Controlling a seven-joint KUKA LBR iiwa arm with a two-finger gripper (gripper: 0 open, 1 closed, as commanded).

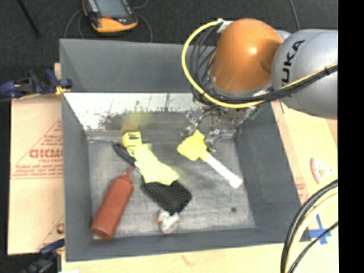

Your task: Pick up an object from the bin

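Slipping judged the chief risk: the yellow flat-headed plastic tool with a white handle (193, 148), lying toward 2 o'clock on the floor of the grey metal bin (74, 152), may pivot or drop if caught by its thin edge, the long handle levering it loose. Hand (208, 135): set close against the yellow head from its 1 o'clock side. How far it is open cannot be told, and no firm hold is confirmed.

You have fairly bright, even light coming from overhead. The far slope of the bin (74, 169), toward 12 o'clock, glares pale, while its other walls read dull grey. The arm's orange cover (244, 53) carries a soft highlight on its crown. Beyond the rim at 12 o'clock, the ground lies dark.
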